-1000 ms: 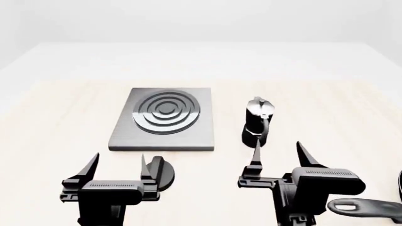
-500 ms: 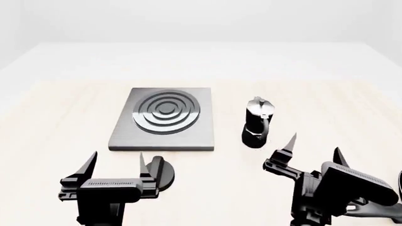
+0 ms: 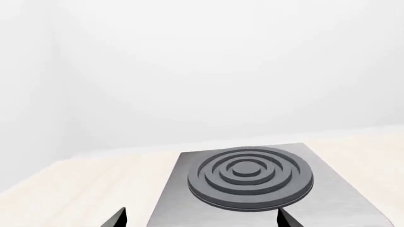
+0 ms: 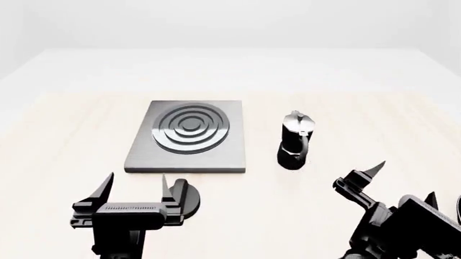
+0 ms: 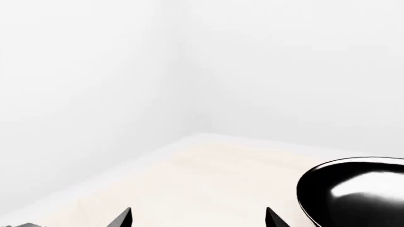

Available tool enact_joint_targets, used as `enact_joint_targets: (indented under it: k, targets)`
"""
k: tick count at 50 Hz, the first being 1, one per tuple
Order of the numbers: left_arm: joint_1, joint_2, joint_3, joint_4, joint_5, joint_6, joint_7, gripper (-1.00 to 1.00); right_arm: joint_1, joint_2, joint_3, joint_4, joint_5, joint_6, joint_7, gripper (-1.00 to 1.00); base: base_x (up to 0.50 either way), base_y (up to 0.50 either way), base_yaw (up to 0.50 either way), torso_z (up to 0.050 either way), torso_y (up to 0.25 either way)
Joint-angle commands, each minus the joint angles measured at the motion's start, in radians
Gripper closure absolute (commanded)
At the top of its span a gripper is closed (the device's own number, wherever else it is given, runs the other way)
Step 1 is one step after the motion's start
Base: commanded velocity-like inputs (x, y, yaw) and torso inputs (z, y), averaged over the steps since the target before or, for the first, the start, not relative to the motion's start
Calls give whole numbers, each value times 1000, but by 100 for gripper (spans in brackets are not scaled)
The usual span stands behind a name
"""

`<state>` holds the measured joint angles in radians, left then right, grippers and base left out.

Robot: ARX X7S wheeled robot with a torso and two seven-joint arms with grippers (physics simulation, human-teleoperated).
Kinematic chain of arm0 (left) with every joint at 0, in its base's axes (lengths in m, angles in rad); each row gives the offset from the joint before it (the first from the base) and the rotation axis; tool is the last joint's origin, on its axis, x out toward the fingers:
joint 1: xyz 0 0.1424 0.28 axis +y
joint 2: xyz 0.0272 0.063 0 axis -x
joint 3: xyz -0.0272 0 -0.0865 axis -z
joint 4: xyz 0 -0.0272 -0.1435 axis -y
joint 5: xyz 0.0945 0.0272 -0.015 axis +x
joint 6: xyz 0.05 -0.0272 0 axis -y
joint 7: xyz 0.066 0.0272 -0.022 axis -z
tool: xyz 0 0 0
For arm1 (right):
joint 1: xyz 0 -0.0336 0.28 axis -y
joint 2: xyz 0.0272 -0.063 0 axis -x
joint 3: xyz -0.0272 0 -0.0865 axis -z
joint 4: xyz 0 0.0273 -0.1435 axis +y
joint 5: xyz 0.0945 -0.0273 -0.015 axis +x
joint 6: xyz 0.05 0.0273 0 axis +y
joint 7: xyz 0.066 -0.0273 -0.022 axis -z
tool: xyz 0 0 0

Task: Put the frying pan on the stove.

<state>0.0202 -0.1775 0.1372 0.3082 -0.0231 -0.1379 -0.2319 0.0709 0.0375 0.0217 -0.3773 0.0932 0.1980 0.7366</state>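
Observation:
The frying pan point(image 5: 353, 195), glossy black, lies on the table ahead and to one side of my right gripper point(image 5: 198, 220), which is open and empty. In the head view only a dark sliver of the pan point(image 4: 459, 208) shows at the right edge; its handle is hidden behind my right gripper point(image 4: 403, 182), which is angled to the right. The stove point(image 4: 189, 135), a grey slab with dark rings, lies left of centre. My left gripper point(image 4: 137, 186) is open and empty, just short of the stove's near edge. The left wrist view shows the stove point(image 3: 252, 177) straight ahead of the left gripper point(image 3: 202, 220).
A tall black-and-silver moka pot point(image 4: 295, 141) stands right of the stove, ahead and left of my right gripper. A small round black knob point(image 4: 185, 198) sits beside my left gripper's right finger. The pale wooden table point(image 4: 72, 145) ends at a white wall behind.
My right gripper has swung to the right and turned toward the pan, now covering the pan's handle. The left gripper has barely moved.

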Motion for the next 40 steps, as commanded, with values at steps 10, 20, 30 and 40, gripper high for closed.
enact_joint_targets:
  k: [10,20,30,40]
  targets:
    - [-12,-6,6,-34,-19,9,-13,-100,59,2,1,65,-10,34,222,-100,0,0,0,0,0]
    - [-11,-10,15,-31,-22,8,-19,-100,85,13,-10,80,-10,60,285,-100,0,0,0,0,0]
    - [-1,-15,28,-17,-22,8,-24,-100,112,20,2,96,-13,67,350,-100,0,0,0,0,0]
    - [-2,-23,41,-2,-21,-1,-29,-100,102,13,17,117,-14,39,426,-100,0,0,0,0,0]
